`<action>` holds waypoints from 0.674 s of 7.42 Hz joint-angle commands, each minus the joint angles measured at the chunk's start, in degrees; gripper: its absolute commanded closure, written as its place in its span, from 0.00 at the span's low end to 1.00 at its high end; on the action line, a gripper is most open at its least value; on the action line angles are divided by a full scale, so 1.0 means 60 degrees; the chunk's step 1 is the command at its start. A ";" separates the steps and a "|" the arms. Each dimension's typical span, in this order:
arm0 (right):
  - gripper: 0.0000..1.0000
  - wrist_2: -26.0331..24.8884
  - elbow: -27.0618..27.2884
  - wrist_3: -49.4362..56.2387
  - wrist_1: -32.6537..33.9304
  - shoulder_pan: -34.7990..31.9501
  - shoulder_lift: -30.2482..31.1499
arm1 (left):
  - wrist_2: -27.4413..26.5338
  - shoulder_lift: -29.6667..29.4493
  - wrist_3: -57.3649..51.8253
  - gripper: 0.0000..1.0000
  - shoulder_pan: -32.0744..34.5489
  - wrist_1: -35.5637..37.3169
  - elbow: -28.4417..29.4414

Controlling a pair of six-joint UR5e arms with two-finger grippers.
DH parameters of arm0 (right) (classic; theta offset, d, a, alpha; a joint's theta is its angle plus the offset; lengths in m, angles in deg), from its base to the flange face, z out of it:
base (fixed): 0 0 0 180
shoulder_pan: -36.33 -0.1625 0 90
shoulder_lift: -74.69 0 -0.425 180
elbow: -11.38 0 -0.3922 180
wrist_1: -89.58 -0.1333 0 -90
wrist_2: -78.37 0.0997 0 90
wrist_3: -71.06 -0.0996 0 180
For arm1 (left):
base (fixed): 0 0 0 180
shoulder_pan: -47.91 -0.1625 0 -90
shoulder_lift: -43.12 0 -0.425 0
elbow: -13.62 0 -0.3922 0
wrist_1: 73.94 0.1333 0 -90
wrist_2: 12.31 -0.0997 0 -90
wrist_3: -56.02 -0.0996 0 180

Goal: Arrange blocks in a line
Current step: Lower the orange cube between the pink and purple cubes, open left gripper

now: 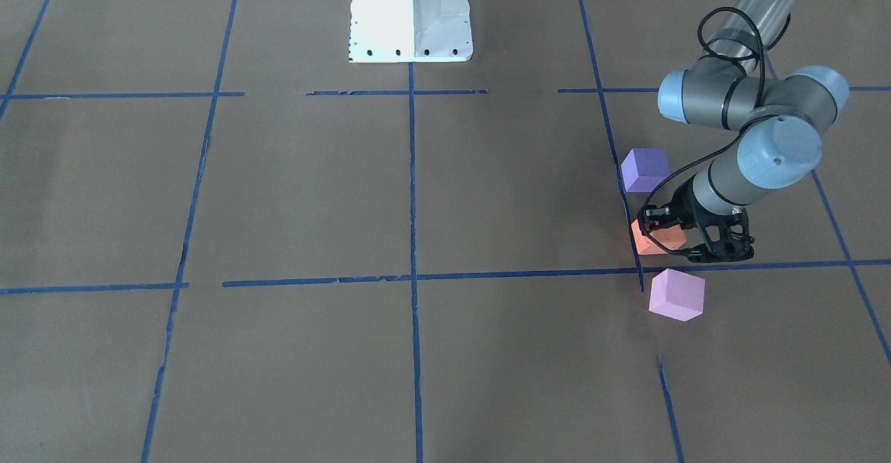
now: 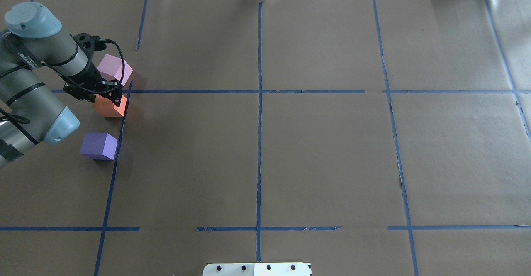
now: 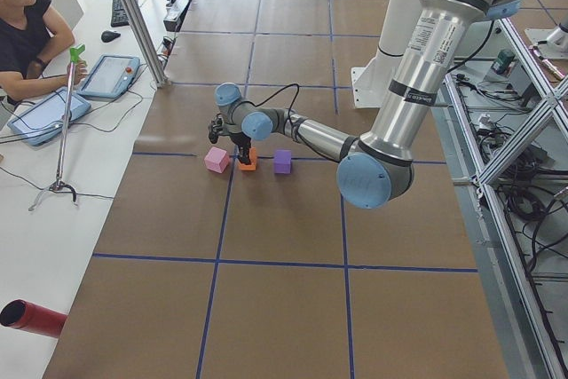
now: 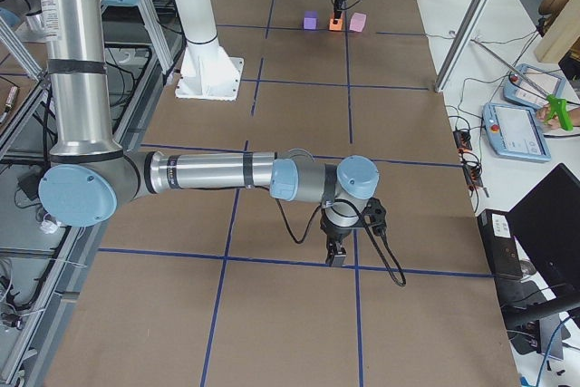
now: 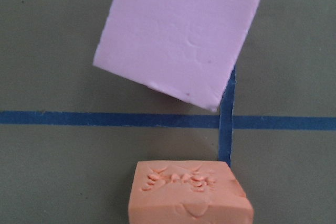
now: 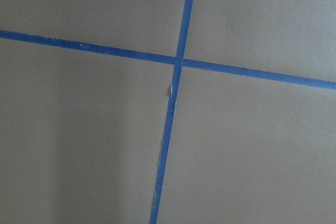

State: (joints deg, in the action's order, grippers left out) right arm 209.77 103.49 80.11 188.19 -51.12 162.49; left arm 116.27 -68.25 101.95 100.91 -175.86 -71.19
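Observation:
Three blocks stand in a loose row along a blue tape line on the robot's left side. The orange block (image 1: 651,244) (image 2: 108,108) is in the middle, the dark purple block (image 1: 645,169) (image 2: 98,145) nearer the robot, and the pale pink block (image 1: 676,294) (image 2: 113,68) farther out and turned at an angle. My left gripper (image 1: 661,234) (image 2: 108,98) points down with its jaws around the orange block, which rests on the table. The left wrist view shows the orange block (image 5: 189,198) close below and the pink block (image 5: 178,40) beyond it. My right gripper (image 4: 336,256) hangs low over a tape crossing, far from the blocks; I cannot tell its state.
Brown paper with a blue tape grid (image 2: 259,91) covers the table. The robot's white base (image 1: 411,10) stands at the middle of the near edge. An operator (image 3: 27,33) sits with tablets beyond the table's far edge.

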 commanded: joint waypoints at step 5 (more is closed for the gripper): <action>0.00 0.0000 0.0000 0.0000 0.0000 0.0000 0.0000 | 0.0000 0.0266 0.0022 0.01 -0.0016 -0.0299 -0.0016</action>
State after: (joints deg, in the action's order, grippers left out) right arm 209.77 103.49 80.11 188.19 -51.12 162.49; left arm 116.27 -66.64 102.04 100.85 -177.50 -71.30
